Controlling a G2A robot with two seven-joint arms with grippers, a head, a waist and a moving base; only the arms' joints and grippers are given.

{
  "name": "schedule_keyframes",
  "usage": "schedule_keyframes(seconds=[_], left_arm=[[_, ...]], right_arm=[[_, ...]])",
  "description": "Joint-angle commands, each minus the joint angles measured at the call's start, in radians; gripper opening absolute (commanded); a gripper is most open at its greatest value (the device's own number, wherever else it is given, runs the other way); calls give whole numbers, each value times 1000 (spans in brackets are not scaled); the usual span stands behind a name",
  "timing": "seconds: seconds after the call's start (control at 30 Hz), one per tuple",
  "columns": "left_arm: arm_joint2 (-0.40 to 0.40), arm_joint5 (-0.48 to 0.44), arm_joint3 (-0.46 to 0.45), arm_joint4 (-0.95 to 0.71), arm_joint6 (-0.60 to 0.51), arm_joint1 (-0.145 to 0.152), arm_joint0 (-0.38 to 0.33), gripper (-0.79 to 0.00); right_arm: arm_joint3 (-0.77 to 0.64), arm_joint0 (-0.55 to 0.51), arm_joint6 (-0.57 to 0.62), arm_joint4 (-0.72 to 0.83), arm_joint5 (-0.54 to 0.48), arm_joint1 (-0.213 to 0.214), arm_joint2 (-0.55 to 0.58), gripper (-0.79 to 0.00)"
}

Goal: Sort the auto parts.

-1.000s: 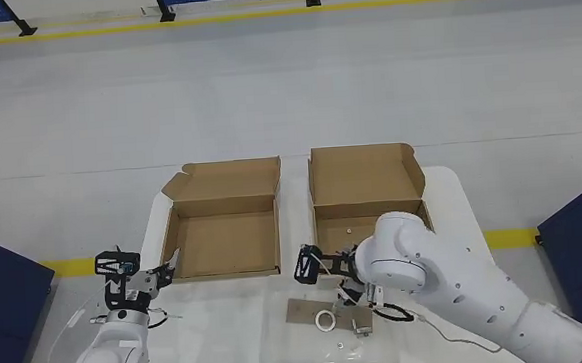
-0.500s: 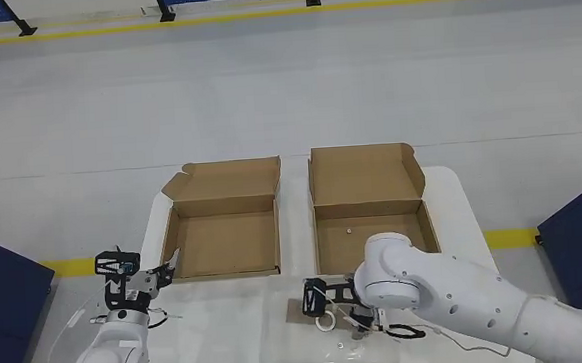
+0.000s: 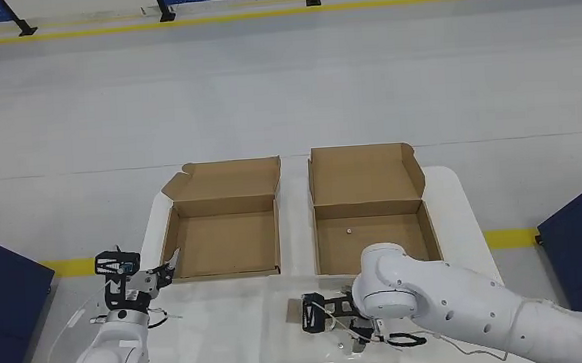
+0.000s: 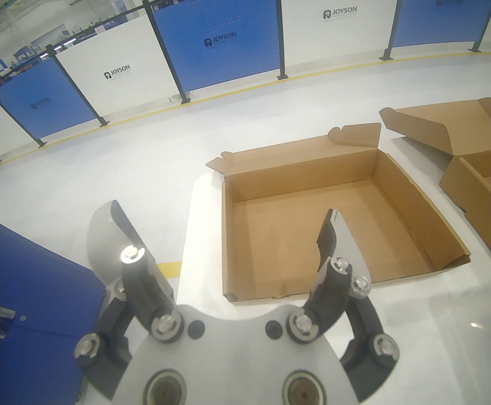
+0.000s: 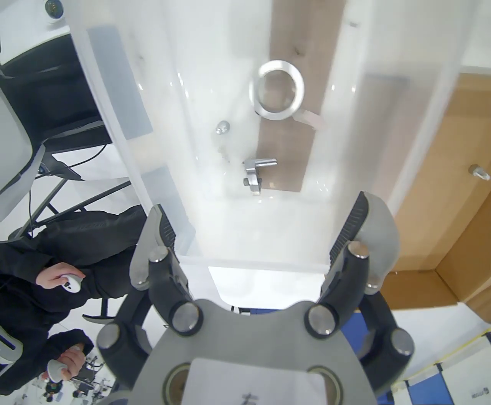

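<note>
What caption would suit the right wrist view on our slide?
Open right gripper over a clear tray holding a metal ring, a bracket and a small knob.

Printed logos [image 4: 117,73] on partition panels [image 4: 230,65]

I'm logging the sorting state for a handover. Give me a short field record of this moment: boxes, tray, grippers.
left box: open, floor bare
right box: open, one small part inside
clear tray: metal ring, bracket and stud inside
right gripper: over the tray, fingers open, holding nothing
left gripper: near the left box, fingers open, holding nothing
</note>
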Motion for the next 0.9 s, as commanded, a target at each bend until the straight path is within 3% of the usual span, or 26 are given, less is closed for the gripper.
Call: schedule_keyframes(seconds=[0.0,0.87], left_arm=[[0,0,0,0,0,0,0,0],[0,0,0,0,0,0,0,0]], right_arm=[[4,-5,5,-15,7,-1,-8,0],[95,-42,-49,-76,-48,-21,-47,0]])
